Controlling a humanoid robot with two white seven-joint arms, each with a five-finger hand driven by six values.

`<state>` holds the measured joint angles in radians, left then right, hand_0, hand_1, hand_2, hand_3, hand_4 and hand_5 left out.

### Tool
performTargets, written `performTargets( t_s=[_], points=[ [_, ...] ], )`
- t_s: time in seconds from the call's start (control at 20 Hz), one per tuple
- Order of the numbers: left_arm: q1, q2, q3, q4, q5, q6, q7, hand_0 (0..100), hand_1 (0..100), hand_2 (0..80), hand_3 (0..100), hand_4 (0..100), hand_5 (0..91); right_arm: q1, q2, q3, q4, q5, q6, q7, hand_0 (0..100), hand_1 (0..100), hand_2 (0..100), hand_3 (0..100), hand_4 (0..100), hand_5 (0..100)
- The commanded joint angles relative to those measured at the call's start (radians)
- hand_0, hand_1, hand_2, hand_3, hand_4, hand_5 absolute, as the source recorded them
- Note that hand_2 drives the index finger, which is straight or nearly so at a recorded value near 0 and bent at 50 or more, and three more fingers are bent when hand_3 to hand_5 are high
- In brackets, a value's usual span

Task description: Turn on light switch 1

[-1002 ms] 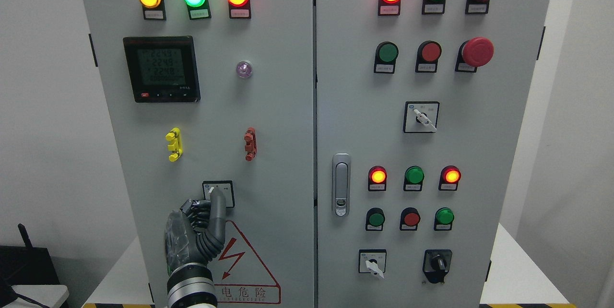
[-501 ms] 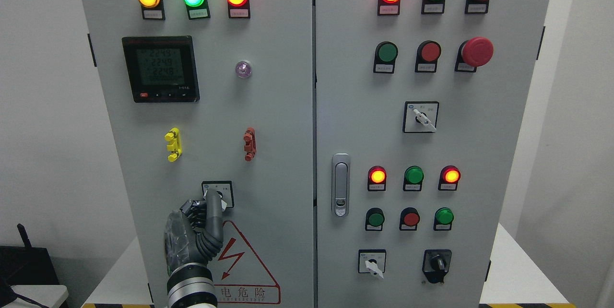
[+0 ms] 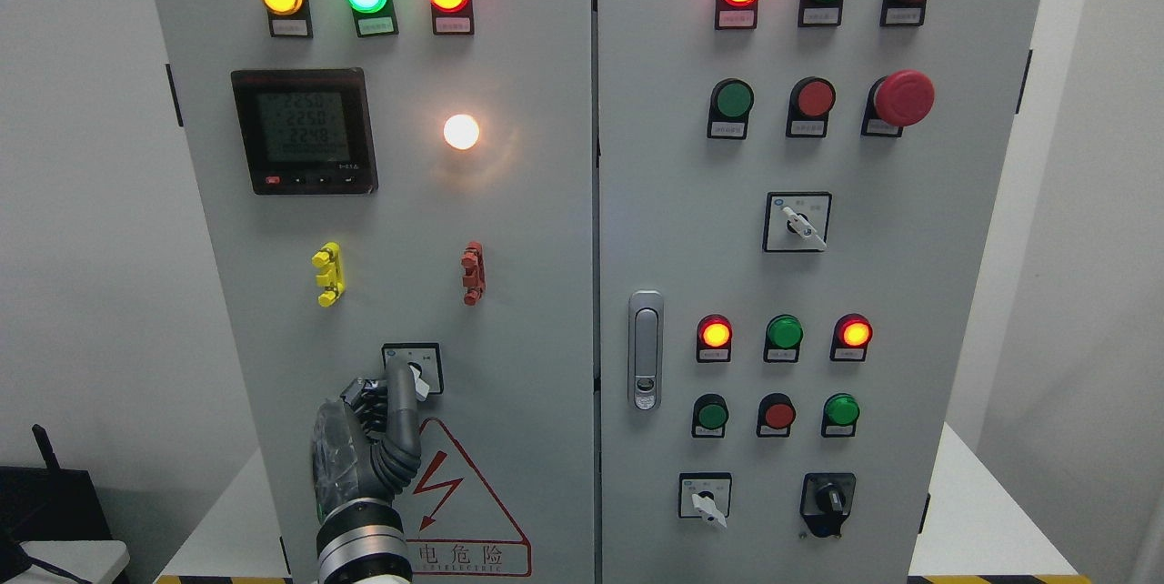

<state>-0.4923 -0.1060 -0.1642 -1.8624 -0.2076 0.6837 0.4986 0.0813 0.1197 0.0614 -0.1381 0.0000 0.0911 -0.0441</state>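
Now left hand (image 3: 368,438) has its index finger (image 3: 400,393) stretched onto the rotary light switch (image 3: 414,368), other fingers curled, gripping nothing. White lamp (image 3: 461,131) above glows on the cabinet's left door (image 3: 527,229).

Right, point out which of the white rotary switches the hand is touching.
The rotary switch low on the left door, above the warning triangle; the left hand reaches it. The others sit on the right door.

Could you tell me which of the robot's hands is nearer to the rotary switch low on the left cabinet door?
The left. The left hand reaches up from just below the rotary switch, one finger at its knob. The right hand is out of view.
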Motion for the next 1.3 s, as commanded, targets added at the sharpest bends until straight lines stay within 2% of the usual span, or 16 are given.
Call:
performTargets(
  t_s=[0.0, 0.35, 0.95, 1.15, 1.25],
  points=[
    [0.000, 0.000, 0.000, 0.000, 0.002, -0.004, -0.005, 42, 13, 58.0, 81, 80, 74.8, 0.000, 0.000, 0.000, 0.000, -0.017, -0.001, 0.000, 12, 39, 0, 0, 0, 0],
    [0.000, -0.001, 0.000, -0.001, 0.002, -0.006, -0.005, 33, 15, 58.0, 81, 80, 74.3, 0.000, 0.000, 0.000, 0.000, -0.018, -0.001, 0.000, 12, 39, 0, 0, 0, 0],
    [0.052, -0.006, 0.000, -0.026, 0.001, -0.024, -0.009, 31, 17, 58.1, 81, 80, 73.5, 0.000, 0.000, 0.000, 0.000, -0.018, -0.001, 0.000, 12, 39, 0, 0, 0, 0],
    [0.064, -0.006, 0.000, -0.049, 0.001, -0.029, -0.009, 32, 15, 58.2, 81, 80, 73.2, 0.000, 0.000, 0.000, 0.000, -0.017, -0.001, 0.000, 12, 39, 0, 0, 0, 0],
    [0.086, -0.004, 0.000, -0.070, 0.001, -0.029, -0.011, 29, 15, 58.3, 81, 80, 73.1, 0.000, 0.000, 0.000, 0.000, -0.017, -0.001, 0.000, 12, 39, 0, 0, 0, 0]
  ],
)
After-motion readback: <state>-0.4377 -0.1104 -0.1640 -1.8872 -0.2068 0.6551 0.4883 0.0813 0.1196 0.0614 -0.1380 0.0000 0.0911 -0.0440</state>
